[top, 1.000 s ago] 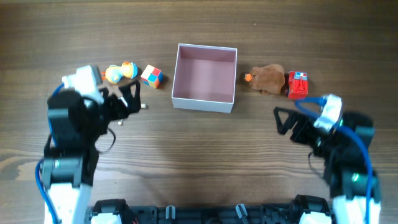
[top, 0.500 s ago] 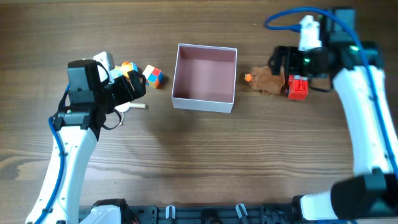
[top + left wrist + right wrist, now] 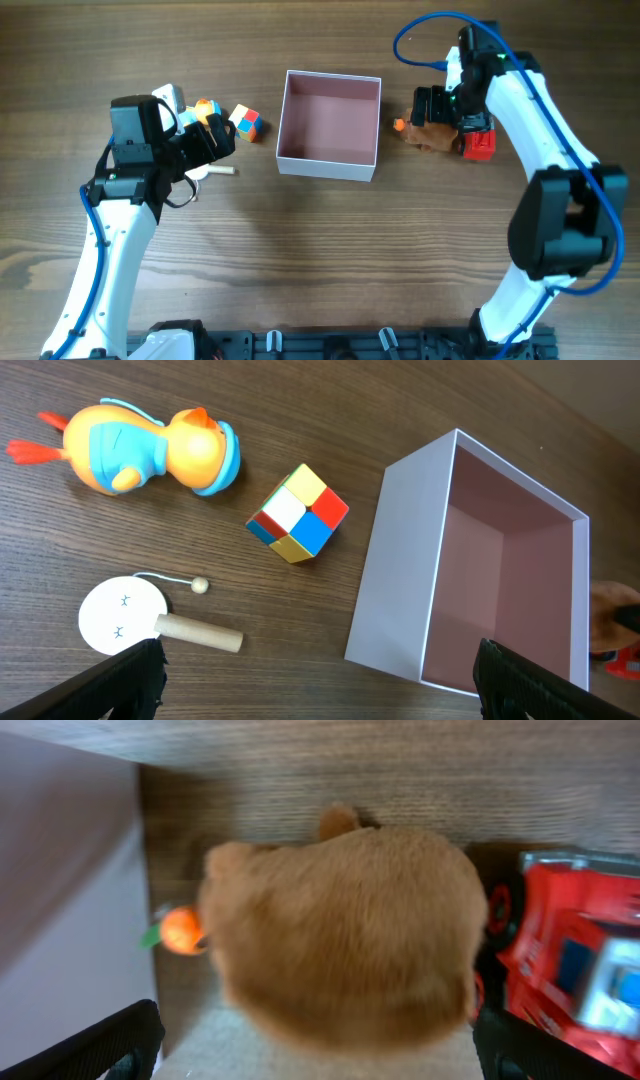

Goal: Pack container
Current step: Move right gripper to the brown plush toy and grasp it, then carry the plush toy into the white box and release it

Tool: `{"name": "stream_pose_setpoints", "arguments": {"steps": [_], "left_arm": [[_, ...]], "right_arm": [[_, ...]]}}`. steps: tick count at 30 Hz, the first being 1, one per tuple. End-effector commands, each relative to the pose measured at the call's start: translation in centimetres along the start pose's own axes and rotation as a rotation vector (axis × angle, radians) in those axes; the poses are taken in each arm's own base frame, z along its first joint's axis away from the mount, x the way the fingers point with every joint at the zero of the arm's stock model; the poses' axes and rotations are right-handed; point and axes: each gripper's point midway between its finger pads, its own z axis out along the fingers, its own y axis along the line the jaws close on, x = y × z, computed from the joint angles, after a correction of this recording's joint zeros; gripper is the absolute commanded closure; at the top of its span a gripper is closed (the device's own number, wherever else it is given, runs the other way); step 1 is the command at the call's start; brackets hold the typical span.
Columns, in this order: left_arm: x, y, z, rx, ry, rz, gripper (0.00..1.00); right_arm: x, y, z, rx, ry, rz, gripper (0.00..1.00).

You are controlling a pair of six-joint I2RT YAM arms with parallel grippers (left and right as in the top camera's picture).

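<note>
The container (image 3: 326, 164), a square white box with a dusty pink inside, stands at the table's middle back and holds nothing. My right gripper (image 3: 437, 112) is open, directly over a brown plush toy (image 3: 432, 132) to the right of the box. In the right wrist view its fingers (image 3: 320, 1045) straddle the plush (image 3: 345, 930); contact cannot be told. My left gripper (image 3: 213, 142) is open and empty, left of the box near a colour cube (image 3: 245, 122). The left wrist view shows the cube (image 3: 298, 513) and the container's wall (image 3: 400, 570), both ahead of the fingers (image 3: 320, 680).
A red toy truck (image 3: 480, 140) lies against the plush's right side (image 3: 575, 970). A small orange piece (image 3: 180, 930) sits between plush and box. An orange-and-blue duck (image 3: 150, 448) and a white paddle with a wooden handle (image 3: 125, 618) lie left of the cube.
My right arm has swung from the front right up to the back, then shifted left over the plush. My left arm reached toward the toys, then held still.
</note>
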Motion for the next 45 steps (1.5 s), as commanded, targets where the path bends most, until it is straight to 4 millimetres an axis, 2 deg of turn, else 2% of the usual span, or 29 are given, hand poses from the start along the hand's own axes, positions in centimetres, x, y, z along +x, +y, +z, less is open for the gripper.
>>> {"name": "stream_pose_setpoints", "arguments": {"steps": [1, 4, 7, 8, 9, 11, 12, 14, 17, 19, 21, 22, 26, 27, 29, 30, 31, 33, 34, 37, 40, 42, 45], "left_arm": [[-0.7, -0.6, -0.2, 0.014, -0.013, 0.029, 0.0], [-0.7, -0.6, -0.2, 0.014, -0.013, 0.029, 0.0], [-0.7, -0.6, -0.2, 0.014, -0.013, 0.029, 0.0], [-0.7, -0.6, -0.2, 0.014, -0.013, 0.029, 0.0], [-0.7, -0.6, -0.2, 0.014, -0.013, 0.029, 0.0], [-0.7, -0.6, -0.2, 0.014, -0.013, 0.03, 0.0], [-0.7, -0.6, -0.2, 0.014, -0.013, 0.029, 0.0], [-0.7, -0.6, -0.2, 0.014, -0.013, 0.03, 0.0], [-0.7, -0.6, -0.2, 0.014, -0.013, 0.03, 0.0], [-0.7, -0.6, -0.2, 0.014, -0.013, 0.029, 0.0], [-0.7, -0.6, -0.2, 0.014, -0.013, 0.029, 0.0], [-0.7, -0.6, -0.2, 0.014, -0.013, 0.029, 0.0], [-0.7, -0.6, -0.2, 0.014, -0.013, 0.03, 0.0], [-0.7, -0.6, -0.2, 0.014, -0.013, 0.029, 0.0], [-0.7, -0.6, -0.2, 0.014, -0.013, 0.029, 0.0], [-0.7, -0.6, -0.2, 0.014, -0.013, 0.03, 0.0], [-0.7, -0.6, -0.2, 0.014, -0.013, 0.029, 0.0], [-0.7, -0.6, -0.2, 0.014, -0.013, 0.029, 0.0], [-0.7, -0.6, -0.2, 0.014, -0.013, 0.029, 0.0], [-0.7, -0.6, -0.2, 0.014, -0.013, 0.03, 0.0], [-0.7, -0.6, -0.2, 0.014, -0.013, 0.029, 0.0], [-0.7, -0.6, -0.2, 0.014, -0.013, 0.029, 0.0], [-0.7, -0.6, -0.2, 0.014, -0.013, 0.03, 0.0]], "right_arm": [[-0.1, -0.2, 1.9, 0.028, 0.026, 0.053, 0.0], [0.8, 0.3, 4.3, 0.034, 0.077, 0.053, 0.0], [1.5, 0.8, 5.8, 0.043, 0.102, 0.035, 0.01], [1.7, 0.8, 6.4, 0.057, 0.111, 0.028, 0.05], [2.0, 0.9, 6.8, 0.071, 0.119, 0.02, 0.16], [2.4, 1.1, 7.4, 0.077, 0.138, 0.012, 0.49], [2.5, 1.2, 7.5, 0.078, 0.141, 0.01, 0.72], [2.7, 1.3, 7.6, 0.08, 0.149, 0.011, 0.96], [3.2, 1.0, 7.4, 0.093, 0.169, 0.014, 0.96], [3.2, 1.0, 6.4, 0.098, 0.163, 0.013, 0.96], [2.4, 1.4, 4.5, 0.089, 0.122, 0.011, 0.96], [1.8, 1.7, 2.7, 0.081, 0.083, 0.02, 0.96], [0.2, 4.6, -7.2, -0.014, -0.12, 0.052, 0.96], [0.0, 5.5, -9.9, -0.038, -0.186, 0.053, 0.96], [0.4, 7.4, -13.9, -0.09, -0.285, 0.06, 0.96], [0.7, 9.2, -16.2, -0.134, -0.346, 0.048, 0.96], [0.9, 10.6, -17.2, -0.163, -0.374, 0.035, 0.96], [1.3, 13.0, -17.7, -0.203, -0.395, 0.005, 0.96], [1.5, 14.9, -17.3, -0.224, -0.4, -0.008, 0.96], [1.0, 18.3, -15.1, -0.228, -0.41, -0.009, 0.96], [-0.6, 20.2, -9.9, -0.198, -0.39, -0.013, 0.95], [-0.9, 20.7, -5.9, -0.192, -0.328, 0.024, 0.96], [-1.1, 21.8, -1.6, -0.218, -0.271, 0.007, 0.95]]}}
